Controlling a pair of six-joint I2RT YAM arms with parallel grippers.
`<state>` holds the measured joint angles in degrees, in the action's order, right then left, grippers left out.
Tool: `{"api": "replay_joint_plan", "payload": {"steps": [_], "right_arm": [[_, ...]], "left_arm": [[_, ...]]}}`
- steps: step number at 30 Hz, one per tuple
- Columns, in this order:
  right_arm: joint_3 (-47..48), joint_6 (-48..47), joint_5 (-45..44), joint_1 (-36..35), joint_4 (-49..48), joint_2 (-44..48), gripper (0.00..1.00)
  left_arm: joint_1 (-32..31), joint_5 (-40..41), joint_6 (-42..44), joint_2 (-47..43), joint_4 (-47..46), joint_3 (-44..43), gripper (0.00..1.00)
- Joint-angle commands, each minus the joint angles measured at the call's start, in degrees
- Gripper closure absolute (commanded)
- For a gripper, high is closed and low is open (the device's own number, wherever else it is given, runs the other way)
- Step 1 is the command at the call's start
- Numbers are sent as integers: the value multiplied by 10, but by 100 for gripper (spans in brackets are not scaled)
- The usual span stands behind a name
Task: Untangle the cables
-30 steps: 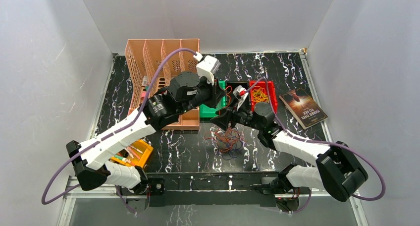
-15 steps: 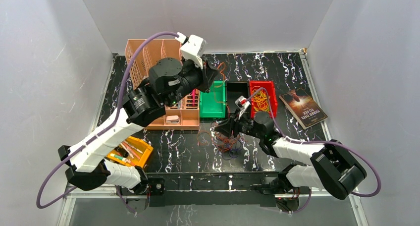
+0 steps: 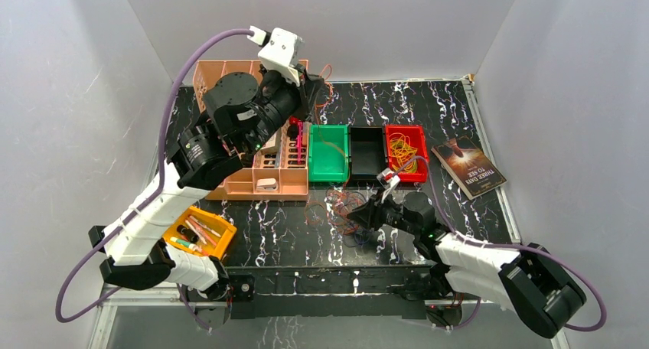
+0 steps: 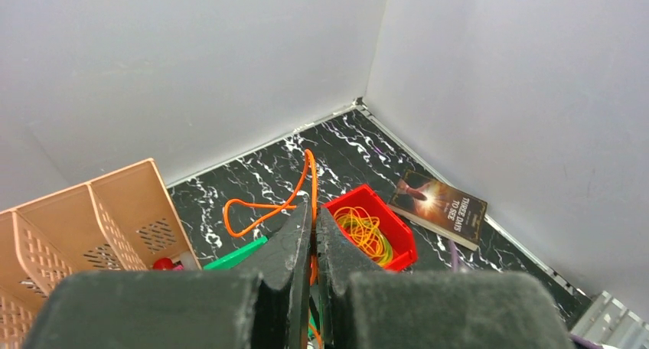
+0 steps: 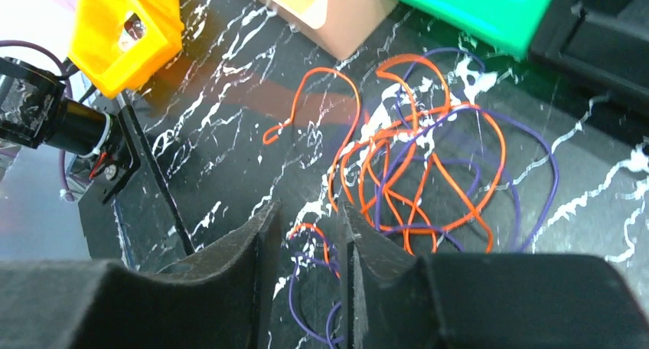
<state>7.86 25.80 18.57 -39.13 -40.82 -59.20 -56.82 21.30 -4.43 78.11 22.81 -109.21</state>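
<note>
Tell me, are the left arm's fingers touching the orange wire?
Touching. The left wrist view shows the fingers pinched shut on the orange wire, which loops up out from between them.

Orange and purple cables (image 3: 343, 213), black white-veined table (image 3: 444, 108)

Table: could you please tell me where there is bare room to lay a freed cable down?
Bare table lies behind the three bins, and between the yellow tray and the cable tangle. Crowded: the middle front, where the right gripper sits at the tangle.
</note>
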Motion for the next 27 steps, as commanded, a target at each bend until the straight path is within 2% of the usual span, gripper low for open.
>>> {"api": "replay_joint_plan", "payload": {"steps": [1,10,16,18,20,27], "right_arm": [[-17,16,-20,-3,16,52,62],[-10,-2,-41,-2,137,155,61],[35,-23,-60,-3,157,192,38],[55,-36,-67,-3,142,181,28],[78,-46,-67,-3,122,152,22],[153,-47,-31,-3,25,-14,19]], "left_arm": [[-2,30,39,-1,6,-35,100],[-2,35,46,0,8,-44,100],[-2,28,48,0,12,-50,100],[-3,29,48,0,12,-49,100],[-2,30,48,0,14,-50,100],[-2,31,44,0,14,-48,100]]}}
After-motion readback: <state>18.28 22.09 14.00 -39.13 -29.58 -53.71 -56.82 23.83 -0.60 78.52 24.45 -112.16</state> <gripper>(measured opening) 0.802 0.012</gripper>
